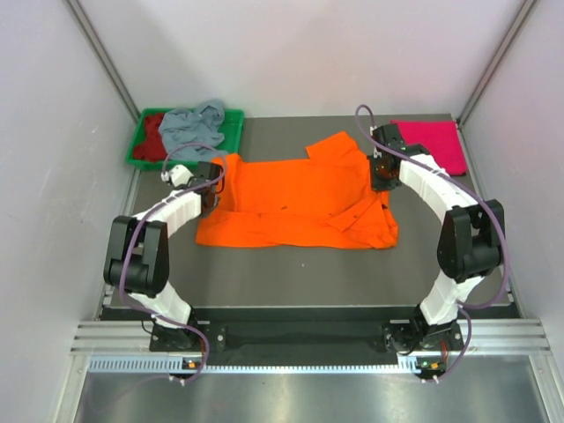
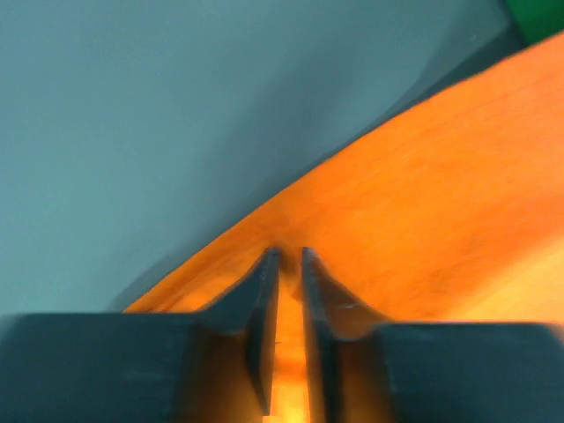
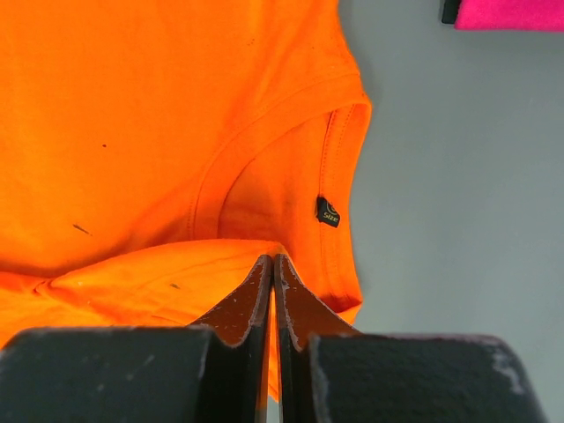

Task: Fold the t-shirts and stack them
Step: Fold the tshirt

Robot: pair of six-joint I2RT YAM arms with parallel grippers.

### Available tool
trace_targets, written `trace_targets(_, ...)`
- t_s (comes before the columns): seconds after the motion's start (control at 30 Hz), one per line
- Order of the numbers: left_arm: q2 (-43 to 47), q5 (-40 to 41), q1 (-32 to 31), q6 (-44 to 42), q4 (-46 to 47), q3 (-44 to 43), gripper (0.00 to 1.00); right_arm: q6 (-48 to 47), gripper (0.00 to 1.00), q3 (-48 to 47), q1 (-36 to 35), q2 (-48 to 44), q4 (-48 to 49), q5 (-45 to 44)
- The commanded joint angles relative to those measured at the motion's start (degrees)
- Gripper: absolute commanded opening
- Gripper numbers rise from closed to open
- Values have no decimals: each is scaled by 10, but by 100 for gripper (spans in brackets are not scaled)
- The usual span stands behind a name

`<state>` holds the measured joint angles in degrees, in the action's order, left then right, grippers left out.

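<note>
Well, the orange t-shirt (image 1: pixel 291 198) lies spread across the middle of the grey table (image 1: pixel 291 273), its near edge fairly straight and its right side rumpled into folds. The left gripper (image 2: pixel 286 256) sits at the shirt's left edge; its fingers are almost together, with a thin slit full of orange cloth, and it is opening, letting go of that edge. The right gripper (image 3: pixel 271 260) is at the right side, just beside the collar and its little black label (image 3: pixel 328 211) — jaws pressed tight on a raised fold of the same shirt. A broad band of bare table runs between the near edge and the arm bases. A narrower strip separates the shirt from the folded magenta t-shirt (image 1: pixel 432 143) in the far right corner. Far left, the green tray (image 1: pixel 234 132) holds the grey-blue t-shirt (image 1: pixel 194 123) and the dark red t-shirt (image 1: pixel 154 132), both bunched up.
</note>
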<state>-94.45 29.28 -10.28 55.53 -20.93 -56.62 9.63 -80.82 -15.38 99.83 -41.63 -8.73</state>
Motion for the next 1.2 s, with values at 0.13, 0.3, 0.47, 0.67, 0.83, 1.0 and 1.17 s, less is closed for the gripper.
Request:
trace_targets(0.13, 22, 73, 2, -23, -47, -57, 57, 16, 0, -22, -4, -16, 8, 21)
trace_targets(0.3, 92, 23, -1, -99, 1, -30, 56, 33, 1, -42, -3, 22, 28, 56)
trace_targets(0.47, 143, -135, -3, -174, 19, 18, 52, 25, 1, -79, -11, 69, 39, 55)
trace_targets(0.67, 190, -164, -3, -128, 39, 115, 52, 5, 0, -93, -14, 98, 44, 49)
trace_targets(0.83, 177, -131, -3, -122, 4, 125, 52, -24, 0, -98, -13, 106, 62, 48)
trace_targets(1.0, 186, -122, -3, -124, -17, 128, 52, -44, 0, -102, -13, 113, 73, 75)
trace_targets(1.17, 219, -126, -2, -119, -23, 142, 54, -22, 4, -101, -15, 102, 85, 85)
